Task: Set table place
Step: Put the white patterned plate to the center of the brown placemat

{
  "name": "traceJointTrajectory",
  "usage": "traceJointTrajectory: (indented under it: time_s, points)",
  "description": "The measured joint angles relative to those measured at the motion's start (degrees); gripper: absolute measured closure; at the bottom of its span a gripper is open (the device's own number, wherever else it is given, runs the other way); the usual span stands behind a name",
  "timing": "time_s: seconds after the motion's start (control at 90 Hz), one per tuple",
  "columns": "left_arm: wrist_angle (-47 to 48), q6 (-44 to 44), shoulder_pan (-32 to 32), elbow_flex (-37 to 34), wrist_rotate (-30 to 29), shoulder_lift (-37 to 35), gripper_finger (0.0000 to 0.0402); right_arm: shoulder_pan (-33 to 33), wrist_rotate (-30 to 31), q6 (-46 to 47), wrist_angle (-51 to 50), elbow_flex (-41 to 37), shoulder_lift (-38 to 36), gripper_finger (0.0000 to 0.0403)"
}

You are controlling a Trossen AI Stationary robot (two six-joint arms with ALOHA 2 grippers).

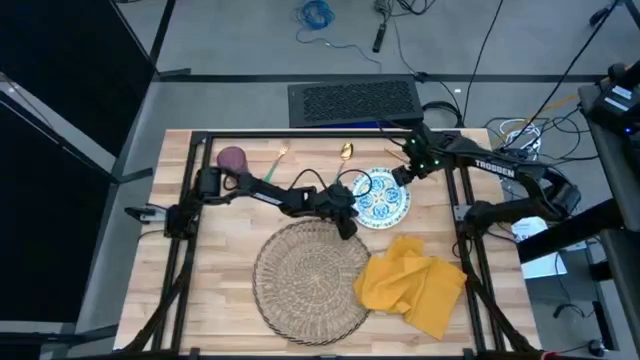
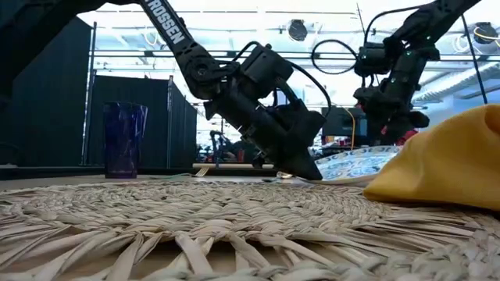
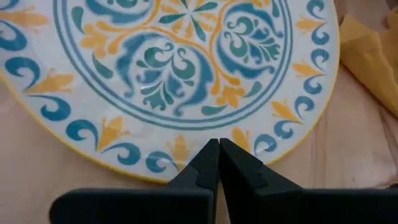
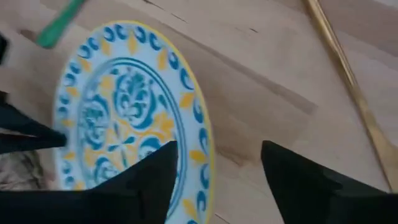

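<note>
- Now, at the far left of the wooden surface (image 1: 205, 300) we see the purple cup (image 1: 231, 158) standing up. It looks light and easy to tip.
- Next to it lies the fork (image 1: 276, 160) with a teal handle, and a bit further along lies the spoon (image 1: 346, 151). Both are thin and hard, so we would pick them up by the middle of the handle.
- In the middle sits the round woven mat (image 1: 310, 283). Nothing is on it yet.
- Our left gripper (image 3: 219, 144) is just past the mat's far edge. Its fingers are clenched together, and their tips are on the rim of the plate (image 1: 382, 197). They hold nothing.
- The plate lies flat on the wood, just beyond the mat. We think it is hard, smooth and slippery, and it could break. The thin rim is the best place to take hold of it.
- Our right gripper (image 4: 214, 168) is over the plate's other edge. Its fingers are spread apart and hold nothing.
- The yellow napkin (image 1: 415, 283) lies crumpled just to the right of the mat. It is soft and floppy, so we would pinch a fold.
</note>
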State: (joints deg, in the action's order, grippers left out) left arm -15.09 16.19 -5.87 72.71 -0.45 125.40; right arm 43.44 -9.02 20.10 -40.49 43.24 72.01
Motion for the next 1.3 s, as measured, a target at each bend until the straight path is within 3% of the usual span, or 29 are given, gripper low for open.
traceJointTrajectory:
  time_s: [0.2, 0.378, 0.478, 0.678, 0.822, 1.178, 1.3]
  points:
    - [0.0, 0.0, 0.0, 0.0, 0.1, 0.0, 0.0401, -0.8, -3.7, -0.2, 1.9, -0.7, 5.5, 0.0155]
    - [0.0, 0.0, 0.0, 0.0, 0.1, 0.0, 0.0401, -2.1, -7.7, -1.0, 5.6, -1.6, 9.2, 0.0176]
    - [0.0, -0.1, -0.1, 0.0, 0.3, 0.0, 0.0401, -2.6, -8.1, -2.3, 5.4, -1.5, 10.3, 0.0222]
    - [0.4, -0.1, -0.1, -0.2, 0.7, 0.1, 0.0401, -2.0, -12.7, -3.9, 6.4, -1.1, 8.8, 0.0360]
    - [-0.1, -0.1, 0.0, -0.2, 0.9, 0.1, 0.0401, -0.9, -16.0, -4.4, 6.8, -1.5, 6.6, 0.0374]
    - [-7.5, -3.3, 0.0, 0.1, -1.1, -0.6, 0.0402, -0.8, -15.3, -4.6, 3.6, -1.6, 0.4, 0.0391]
    - [-11.1, -5.0, 0.1, 0.4, -1.5, -4.6, 0.0402, -0.3, -14.6, -4.9, 1.8, -1.7, -1.2, 0.0391]
